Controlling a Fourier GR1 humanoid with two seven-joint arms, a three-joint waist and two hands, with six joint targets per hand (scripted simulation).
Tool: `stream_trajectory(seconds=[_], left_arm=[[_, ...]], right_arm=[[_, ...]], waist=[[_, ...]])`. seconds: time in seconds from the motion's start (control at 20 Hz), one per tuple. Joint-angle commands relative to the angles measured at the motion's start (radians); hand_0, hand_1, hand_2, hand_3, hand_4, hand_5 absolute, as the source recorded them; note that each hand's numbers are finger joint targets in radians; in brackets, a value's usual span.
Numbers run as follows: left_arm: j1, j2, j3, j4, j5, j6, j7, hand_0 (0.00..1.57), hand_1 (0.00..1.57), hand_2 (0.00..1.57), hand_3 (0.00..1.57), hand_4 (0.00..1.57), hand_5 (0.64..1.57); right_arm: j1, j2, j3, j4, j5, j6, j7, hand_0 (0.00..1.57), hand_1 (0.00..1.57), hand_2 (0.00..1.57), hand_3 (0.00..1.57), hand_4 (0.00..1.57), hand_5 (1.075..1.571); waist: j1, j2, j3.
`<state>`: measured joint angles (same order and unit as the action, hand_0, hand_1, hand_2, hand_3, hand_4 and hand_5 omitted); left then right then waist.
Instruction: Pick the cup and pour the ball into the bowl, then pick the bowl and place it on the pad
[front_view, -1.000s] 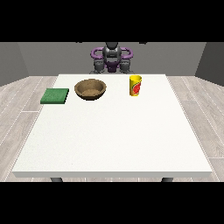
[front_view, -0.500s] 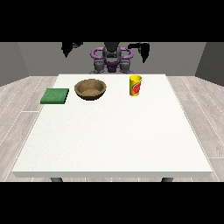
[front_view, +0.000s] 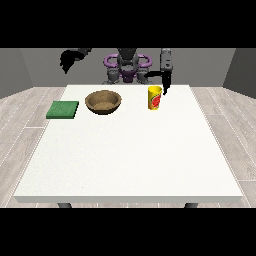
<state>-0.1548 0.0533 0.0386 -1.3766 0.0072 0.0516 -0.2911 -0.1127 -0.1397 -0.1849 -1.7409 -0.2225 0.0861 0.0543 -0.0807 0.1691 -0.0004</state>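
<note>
A white surface (front_view: 128, 150) stands on a grey plank floor (front_view: 22, 107) with grey walls (front_view: 30, 67) behind. At ten o'clock lies the green pad (front_view: 63, 109); above it hangs a hand (front_view: 67, 61), fingers unclear. At eleven o'clock sits the brown bowl (front_view: 103, 102). At one o'clock stands the yellow cup (front_view: 155, 97), the other hand (front_view: 165, 85) pointing down just beside it, fingers unclear.

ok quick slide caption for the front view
Hand at the view's right hangs beside the yellow cup; bowl and green pad wait.
</note>
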Motion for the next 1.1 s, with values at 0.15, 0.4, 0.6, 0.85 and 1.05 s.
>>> stream_trajectory(seconds=[0.15, 0.4, 0.6, 0.85, 1.05], left_arm=[[-0.087, 0.064, 0.091, 0.26, 0.031, -0.067, -0.141, 0.0, 0.0, 0.0, 0.0, 0.11, 1.436], [-0.122, -0.005, 0.049, 0.407, -0.014, -0.018, -0.193, 0.0, 0.0, 0.0, 0.0, 0.2, 1.42], [-0.217, 0.049, 0.129, 0.554, 0.017, -0.034, -0.269, 0.0, 0.0, 0.0, 0.0, 0.25, 1.445], [-0.212, 0.008, 0.125, 0.663, -0.062, 0.123, -0.432, 0.92, 0.92, 1.32, 1.38, 1.24, 1.538], [-0.282, 0.038, 0.168, 0.721, -0.068, 0.2, -0.474, 1.26, 1.26, 1.57, 1.57, 1.33, 1.483]], right_arm=[[0.025, -0.06, -0.072, 0.11, -0.051, 0.104, -0.095, 0.0, 0.0, 0.0, 0.0, 0.66, 1.559], [0.024, -0.045, -0.066, 0.216, -0.006, 0.083, -0.12, 0.0, 0.0, 0.0, 0.0, 0.68, 1.563], [-0.017, -0.085, -0.086, 0.205, -0.048, 0.13, -0.118, 0.0, 0.0, 0.0, 0.0, 0.67, 1.562], [-0.064, -0.12, -0.094, 0.108, -0.107, 0.136, -0.018, 0.0, 0.0, 0.0, 0.0, 0.66, 1.569], [-0.063, -0.161, -0.133, 0.122, -0.145, 0.193, -0.059, 0.0, 0.0, 0.0, 0.07, 0.64, 1.568]], waist=[[-0.022, -0.002, 0.0003], [0.011, -0.076, 0.0003], [-0.029, -0.007, 0.0001], [-0.098, 0.039, -0.0005], [-0.143, 0.113, -0.0004]])
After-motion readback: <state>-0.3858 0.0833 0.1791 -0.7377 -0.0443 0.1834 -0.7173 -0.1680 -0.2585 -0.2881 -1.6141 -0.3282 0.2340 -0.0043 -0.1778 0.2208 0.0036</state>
